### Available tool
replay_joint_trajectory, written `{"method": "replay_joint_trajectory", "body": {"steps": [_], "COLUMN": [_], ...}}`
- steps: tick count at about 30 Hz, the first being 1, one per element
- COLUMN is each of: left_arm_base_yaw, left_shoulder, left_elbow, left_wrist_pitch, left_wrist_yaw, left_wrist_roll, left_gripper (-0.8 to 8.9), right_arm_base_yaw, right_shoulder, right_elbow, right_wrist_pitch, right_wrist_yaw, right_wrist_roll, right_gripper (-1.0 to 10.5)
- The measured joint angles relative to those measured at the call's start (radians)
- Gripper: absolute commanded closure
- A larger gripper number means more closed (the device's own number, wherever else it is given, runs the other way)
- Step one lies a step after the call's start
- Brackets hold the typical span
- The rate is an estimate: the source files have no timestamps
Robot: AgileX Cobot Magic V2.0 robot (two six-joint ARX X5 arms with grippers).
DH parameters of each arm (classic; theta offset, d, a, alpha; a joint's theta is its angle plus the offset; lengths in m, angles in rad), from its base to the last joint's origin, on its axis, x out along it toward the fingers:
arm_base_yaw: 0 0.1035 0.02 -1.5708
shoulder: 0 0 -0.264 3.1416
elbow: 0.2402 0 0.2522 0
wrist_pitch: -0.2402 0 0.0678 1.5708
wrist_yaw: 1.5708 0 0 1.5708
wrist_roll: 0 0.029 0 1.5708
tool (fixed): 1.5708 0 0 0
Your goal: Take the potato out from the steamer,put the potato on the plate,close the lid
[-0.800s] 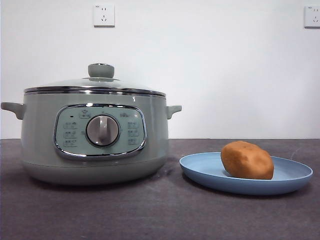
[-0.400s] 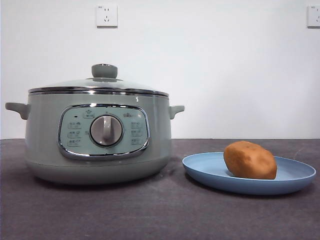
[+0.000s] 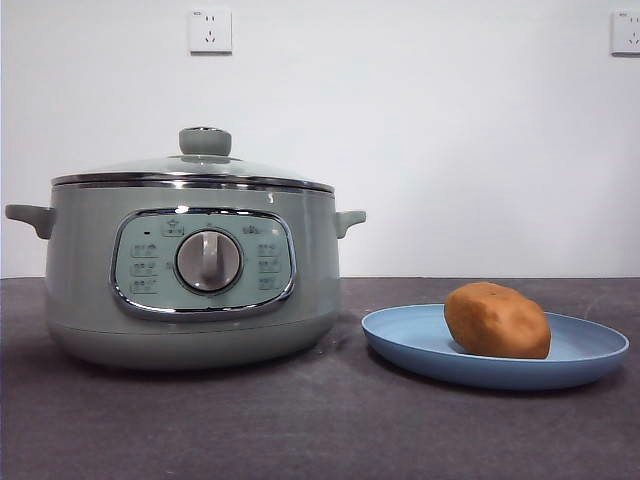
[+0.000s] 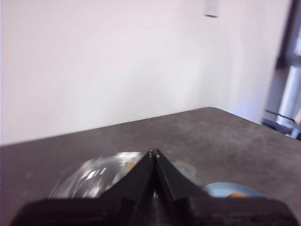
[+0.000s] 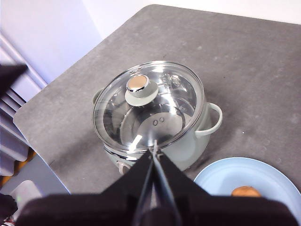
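We're seeing nothing left: potato (image 3: 497, 320) sitting on the plate (image 3: 420, 340) at the steamer's (image 3: 190, 270) 3 o'clock, lid (image 5: 148, 106) seated, left gripper (image 4: 154, 153) and right gripper (image 5: 154, 147) both pinched together, holding nothing.

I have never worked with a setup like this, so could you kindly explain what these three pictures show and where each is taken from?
It is a robot with two arms at a dark table. One picture looks level across the table from a low camera in front; the other two come from cameras on the arms' wrists. On the table stands the steamer with the lid on it, and beside it the plate carrying the potato. The black wedge in each wrist picture is that arm's own gripper: the left gripper and the right gripper, both shut, raised above the table and holding nothing.
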Motion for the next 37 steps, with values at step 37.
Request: {"method": "replay_joint_trajectory", "body": {"steps": [37], "left_arm_base_yaw": [0.135], "left_shoulder": [-0.525], "left_elbow": [-0.490], "left_wrist_pitch": [-0.249], "left_wrist_yaw": [-0.235], "left_wrist_roll": [-0.182], "left_gripper": [8.16], "right_arm_base_yaw": [0.000], "right_shoulder": [0.000], "right_elbow": [0.000], "right_wrist_pitch": [0.000], "right_wrist_yaw": [0.000], "right_wrist_roll": [0.000], "right_gripper": [9.5]}}
